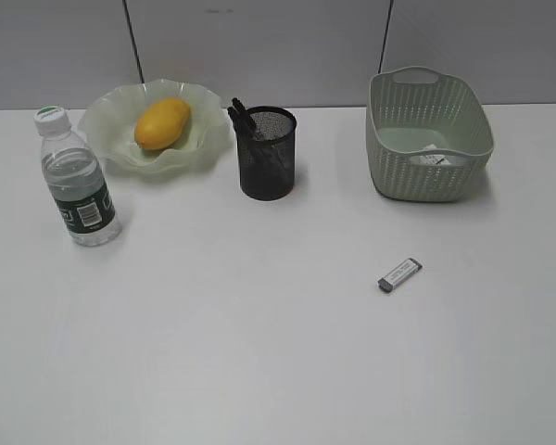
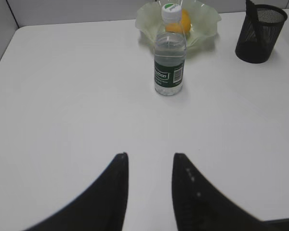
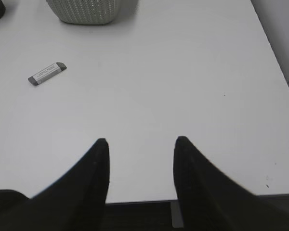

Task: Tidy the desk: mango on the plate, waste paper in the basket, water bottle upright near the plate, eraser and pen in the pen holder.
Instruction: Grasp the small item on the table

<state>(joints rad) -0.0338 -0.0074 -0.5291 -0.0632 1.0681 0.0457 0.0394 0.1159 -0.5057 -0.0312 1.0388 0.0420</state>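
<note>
The mango (image 1: pixel 162 123) lies on the wavy pale-green plate (image 1: pixel 107 139) at the back left. The water bottle (image 1: pixel 77 181) stands upright in front of the plate; it also shows in the left wrist view (image 2: pixel 169 53). The black mesh pen holder (image 1: pixel 267 154) holds dark pens (image 1: pixel 240 117). The basket (image 1: pixel 426 134) at the back right holds white paper (image 1: pixel 435 158). A grey-white eraser (image 1: pixel 399 274) lies on the table; it also shows in the right wrist view (image 3: pixel 47 73). My left gripper (image 2: pixel 150 156) and right gripper (image 3: pixel 141 140) are open and empty, outside the exterior view.
The white table's near edge (image 3: pixel 207 197) lies just under my right gripper. A grey partition wall (image 1: pixel 278 46) runs behind the table. The table's left edge (image 2: pixel 2 53) shows in the left wrist view.
</note>
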